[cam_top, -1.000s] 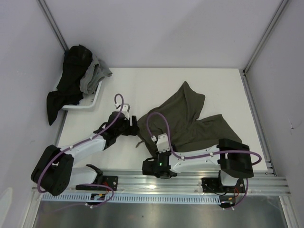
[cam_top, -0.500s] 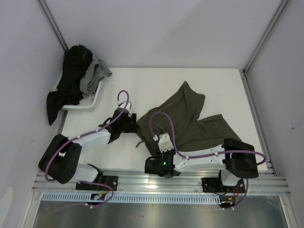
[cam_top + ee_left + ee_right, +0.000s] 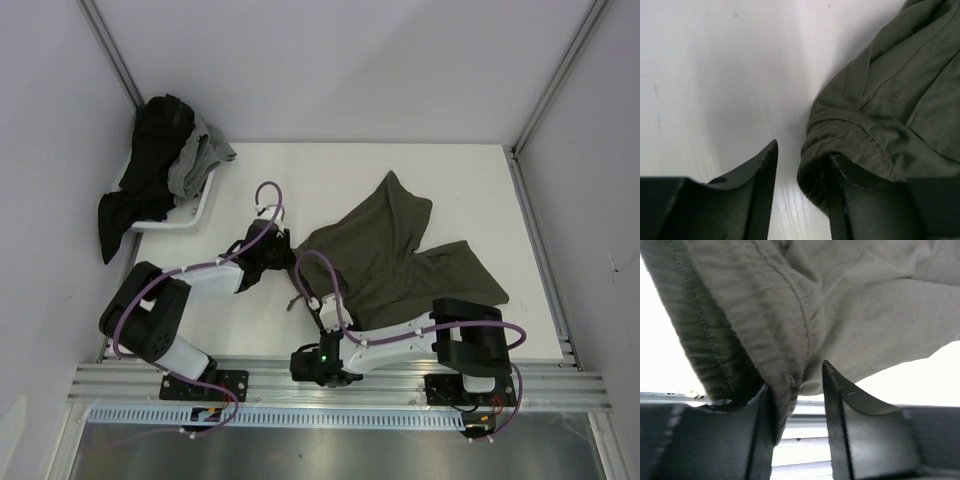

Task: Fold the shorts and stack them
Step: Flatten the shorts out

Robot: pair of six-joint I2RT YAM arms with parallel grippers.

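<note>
shorts, olive: risk of slipped grasp at waistband.
left gripper part-open beside hem, may pinch nothing; right gripper closing around waistband fold, could slip.

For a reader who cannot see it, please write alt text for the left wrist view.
An edge of the olive-green shorts bunches over the right-hand one of the left gripper's two dark jaws; the gap between the jaws shows that edge and bare white table. No grip is visible yet.
</note>
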